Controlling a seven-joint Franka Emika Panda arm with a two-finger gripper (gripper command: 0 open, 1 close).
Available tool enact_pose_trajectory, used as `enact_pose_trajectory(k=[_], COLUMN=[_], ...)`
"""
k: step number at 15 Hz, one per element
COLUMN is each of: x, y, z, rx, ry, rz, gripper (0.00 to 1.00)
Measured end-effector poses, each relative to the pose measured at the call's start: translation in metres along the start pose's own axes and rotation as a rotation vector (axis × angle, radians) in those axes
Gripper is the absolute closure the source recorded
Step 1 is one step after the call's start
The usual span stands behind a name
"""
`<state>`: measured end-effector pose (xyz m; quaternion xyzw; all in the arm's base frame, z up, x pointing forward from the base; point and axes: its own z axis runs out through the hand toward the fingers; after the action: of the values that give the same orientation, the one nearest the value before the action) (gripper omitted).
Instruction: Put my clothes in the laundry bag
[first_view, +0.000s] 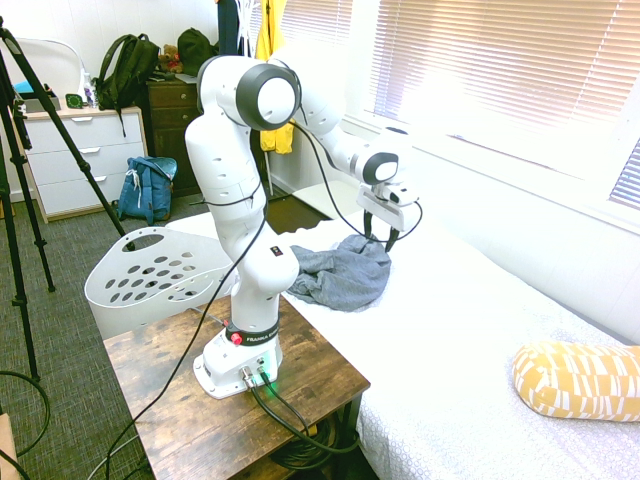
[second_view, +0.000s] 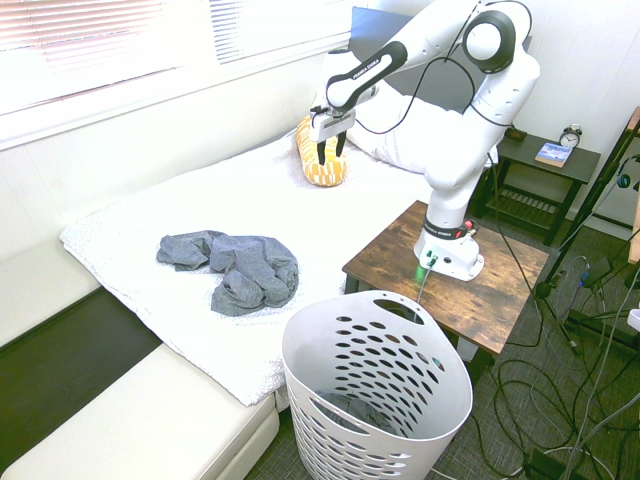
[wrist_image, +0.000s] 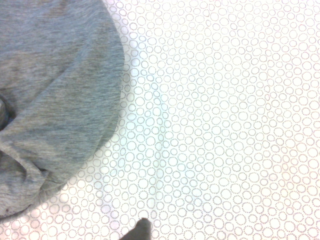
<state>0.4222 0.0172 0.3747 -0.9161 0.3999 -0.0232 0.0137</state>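
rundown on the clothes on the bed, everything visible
The clothes are one crumpled heap of soft heathered grey-blue knit, folds and a loose flap trailing to one side. They lie flat on the white dotted bedcover, near the bed edge closest to the basket, not in it. Nothing grips them: the hand hangs open above the bed, off to one side.

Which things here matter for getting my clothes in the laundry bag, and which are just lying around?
For the job:
clothes
laundry bag
pincer

Lying about:
yellow pillow
blue backpack
alarm clock
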Motion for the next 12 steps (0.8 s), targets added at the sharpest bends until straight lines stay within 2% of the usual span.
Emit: enact_pose_trajectory(k=[3,5,9,12], x=[-0.001,-0.012,-0.039,-0.047], y=[-0.005,-0.025,-0.093,-0.151], z=[-0.001,0.002,0.029,0.071], rx=[0.002,0.004,0.026,0.062], ry=[0.006,0.014,0.047,0.030], rz=[-0.009,-0.036,-0.114,-0.140], gripper=[0.00,0.00,0.00,0.00])
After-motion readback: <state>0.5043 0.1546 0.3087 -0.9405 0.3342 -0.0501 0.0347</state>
